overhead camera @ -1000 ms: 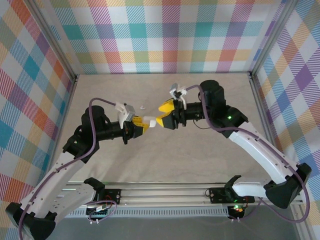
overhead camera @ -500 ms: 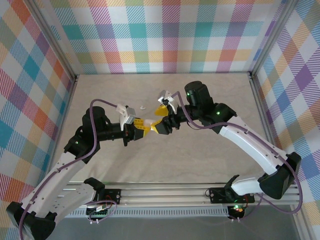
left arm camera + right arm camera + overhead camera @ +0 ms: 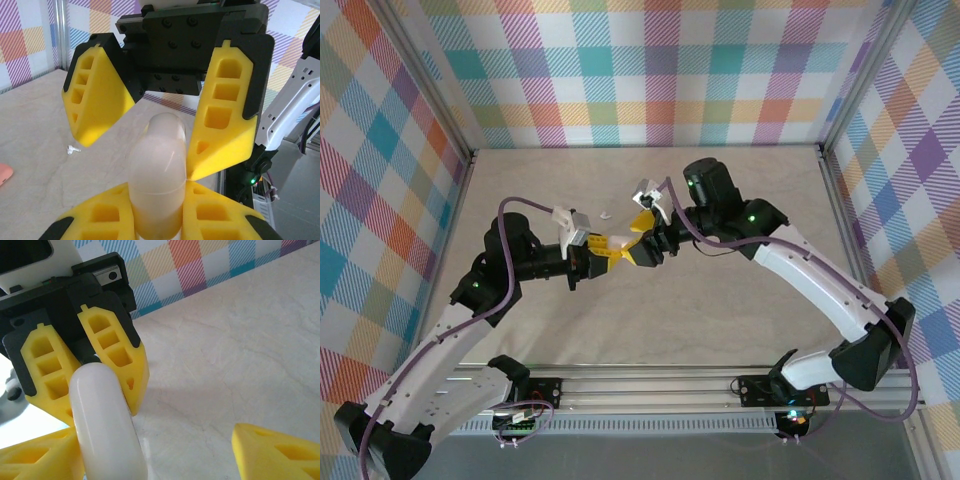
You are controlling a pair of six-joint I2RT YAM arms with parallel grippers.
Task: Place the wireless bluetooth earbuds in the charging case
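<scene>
Tiny white plastic earbud (image 3: pixel 73 148) lies loose on beige tabletop (image 3: pixel 225 355), apart from both grippers. Left gripper (image 3: pixel 156 200) jaws pinch white pebble-shaped plastic case (image 3: pixel 157 160), held above tabletop. Right gripper (image 3: pixel 155 432) jaws spread wide around case's free end, not clamping it.
</scene>
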